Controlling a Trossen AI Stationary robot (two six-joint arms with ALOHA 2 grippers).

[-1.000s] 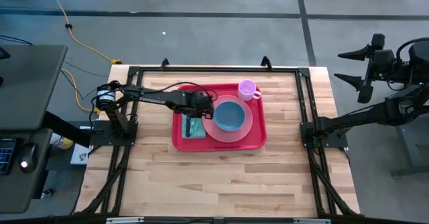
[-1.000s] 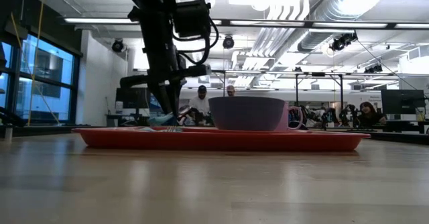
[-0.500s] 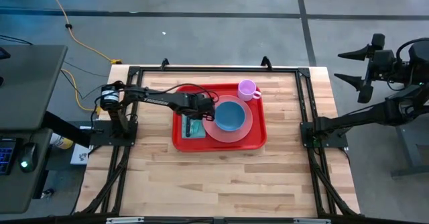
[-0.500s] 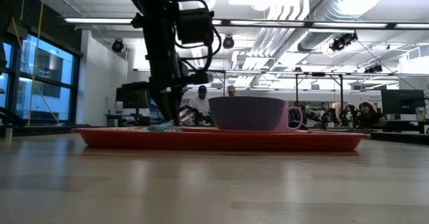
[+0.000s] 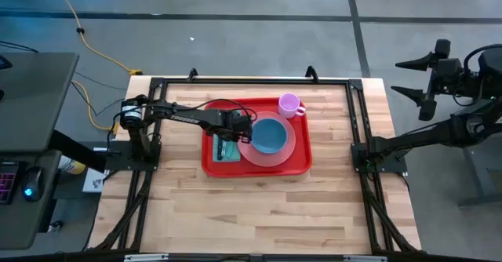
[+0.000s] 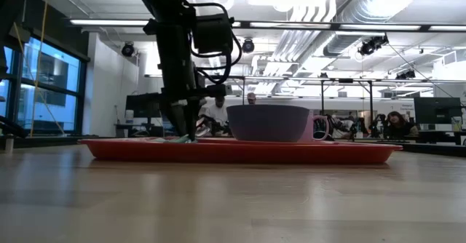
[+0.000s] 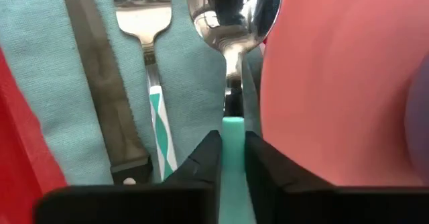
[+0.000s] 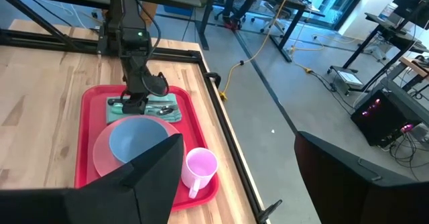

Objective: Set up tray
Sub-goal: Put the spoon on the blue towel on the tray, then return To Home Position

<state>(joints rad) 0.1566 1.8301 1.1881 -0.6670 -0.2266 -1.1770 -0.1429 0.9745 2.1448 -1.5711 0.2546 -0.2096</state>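
Pinching a spoon, the left end effector sits low over the tray.

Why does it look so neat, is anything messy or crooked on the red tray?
Nothing stands out. On the tray the blue bowl sits on the pink plate, the pink mug stands upright, and knife, fork and spoon lie side by side on the teal napkin. The left tool grips the spoon's handle.
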